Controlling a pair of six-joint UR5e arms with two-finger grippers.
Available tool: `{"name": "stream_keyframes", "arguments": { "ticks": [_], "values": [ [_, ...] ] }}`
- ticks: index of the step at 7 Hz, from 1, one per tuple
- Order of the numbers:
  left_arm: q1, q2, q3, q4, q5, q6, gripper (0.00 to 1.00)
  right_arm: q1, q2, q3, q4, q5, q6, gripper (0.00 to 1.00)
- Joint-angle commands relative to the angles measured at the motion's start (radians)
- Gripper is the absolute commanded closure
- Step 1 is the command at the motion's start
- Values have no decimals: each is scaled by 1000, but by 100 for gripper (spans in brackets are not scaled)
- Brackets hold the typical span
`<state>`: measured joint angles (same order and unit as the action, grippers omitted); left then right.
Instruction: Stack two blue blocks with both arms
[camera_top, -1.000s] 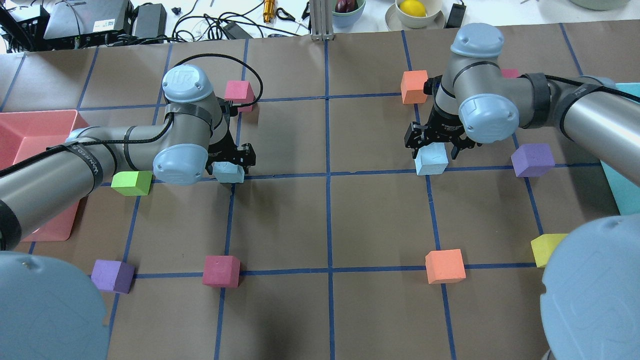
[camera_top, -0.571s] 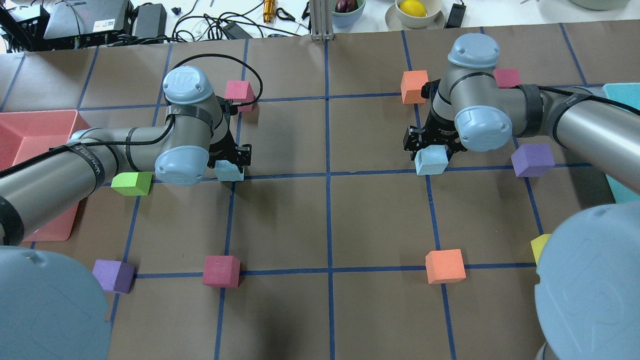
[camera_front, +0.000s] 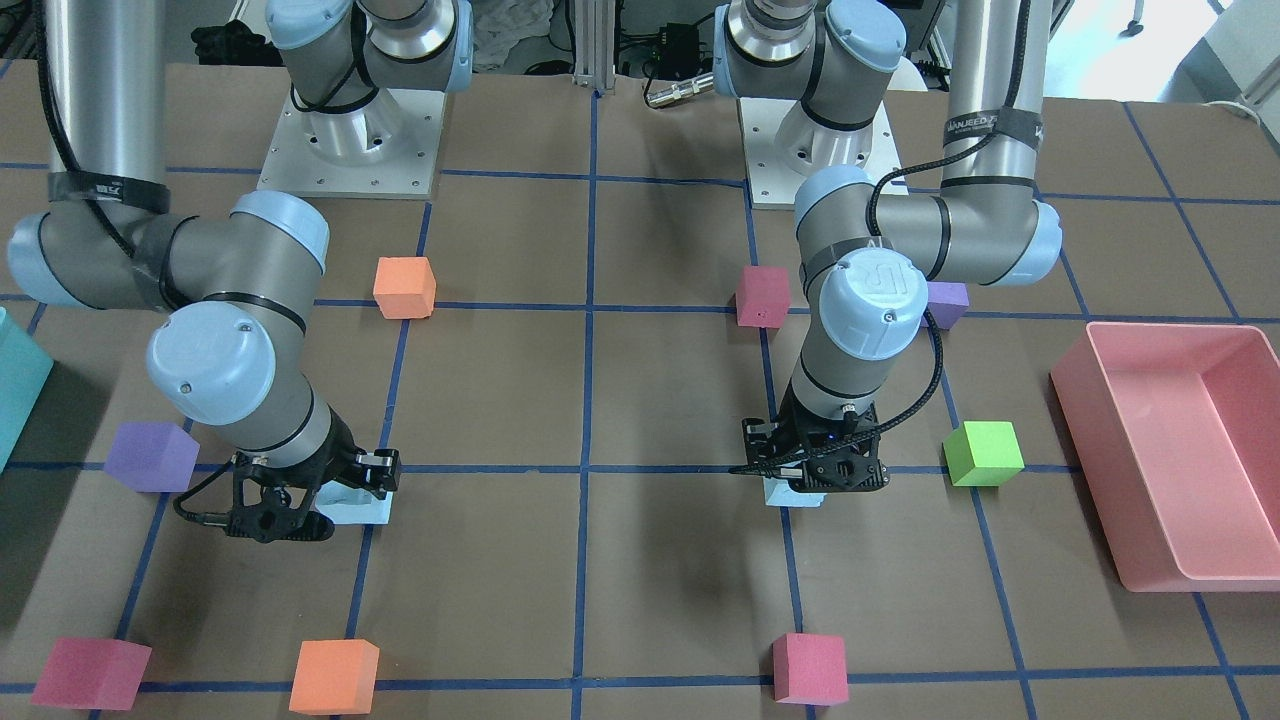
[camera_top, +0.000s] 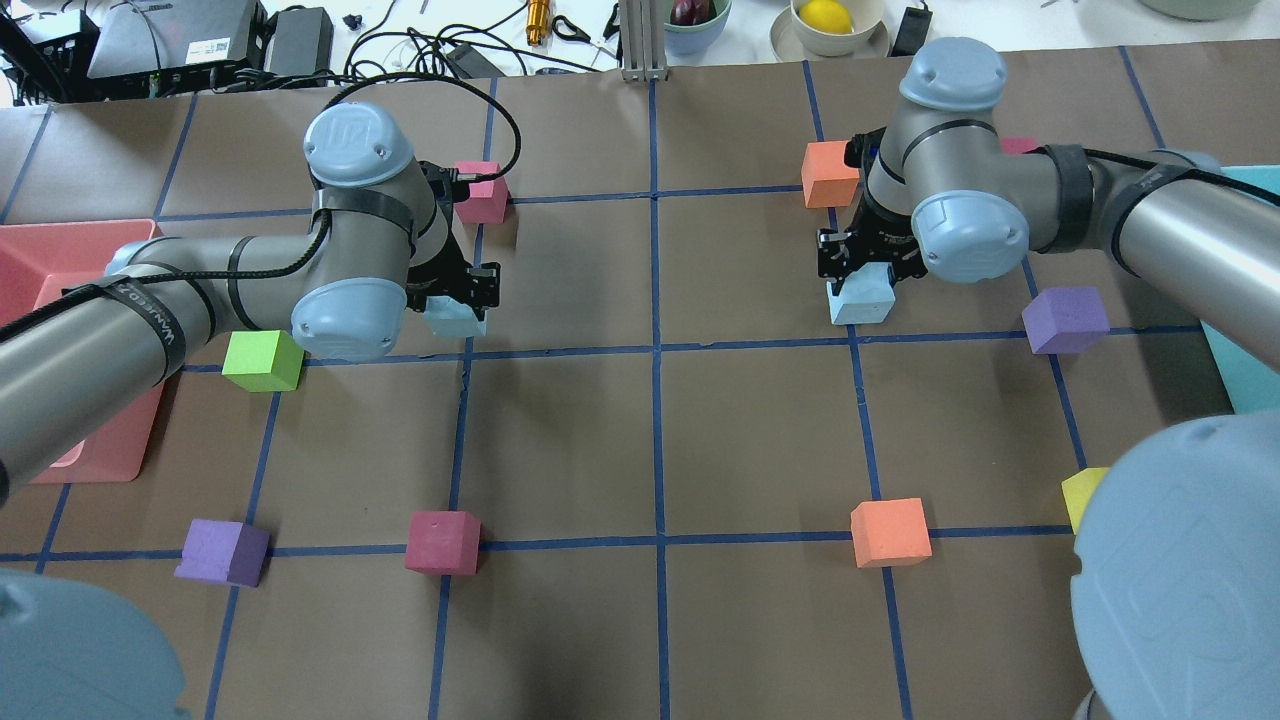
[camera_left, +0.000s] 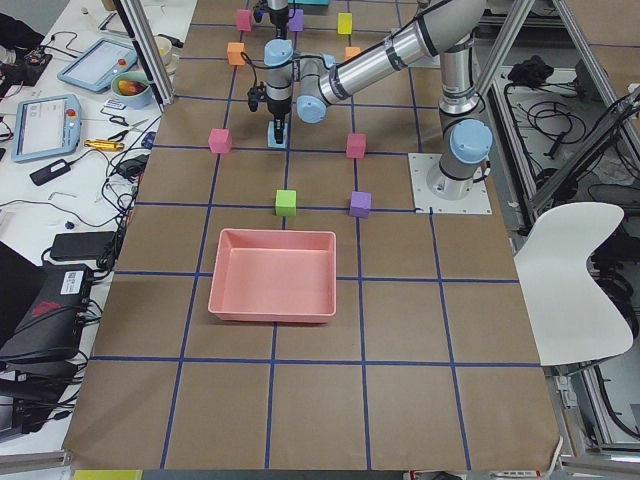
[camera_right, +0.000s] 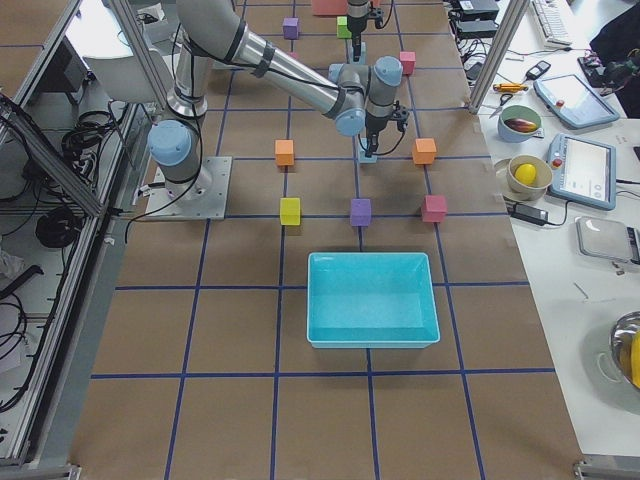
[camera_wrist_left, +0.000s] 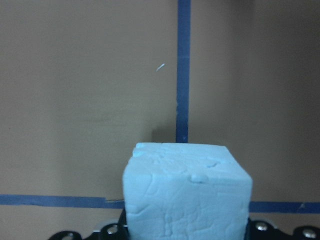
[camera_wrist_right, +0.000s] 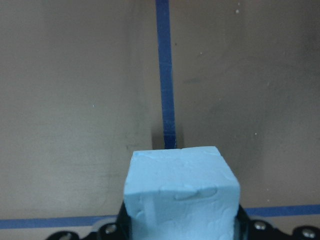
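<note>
Blue blocks (camera_top: 862, 302) held level, faces square to tape (camera_top: 655, 420)

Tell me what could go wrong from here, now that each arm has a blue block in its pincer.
1. The left pincer and right pincer each clamp soft, dented foam, so the left blue block or right blue block might twist or slip.
2. Stacking brings both arms together, so the wrists may collide.
3. The pink cube and orange cube sit close behind the wrists and could get knocked.
</note>
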<state>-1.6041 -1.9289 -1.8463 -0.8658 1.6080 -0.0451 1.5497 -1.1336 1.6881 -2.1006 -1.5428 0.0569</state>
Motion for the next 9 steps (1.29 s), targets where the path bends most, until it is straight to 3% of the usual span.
{"name": "stream_keyframes", "arguments": {
  "ticks": [1,2,3,6,9],
  "values": [
    [-2,25,65,-81,-26,-2,85,77,14,-143,112,29,160,100],
    [0,30,143,-199,-25,-2,85,128,43,-162,102,32,252,100],
    [1,28,169,-240,-22,-1,85,191,64,-195,76,32,300,100],
    [12,31,165,-245,-17,11,85,301,171,-289,71,29,379,100],
    [13,25,165,-245,-16,11,85,343,209,-294,50,30,379,99]
  ]
}}
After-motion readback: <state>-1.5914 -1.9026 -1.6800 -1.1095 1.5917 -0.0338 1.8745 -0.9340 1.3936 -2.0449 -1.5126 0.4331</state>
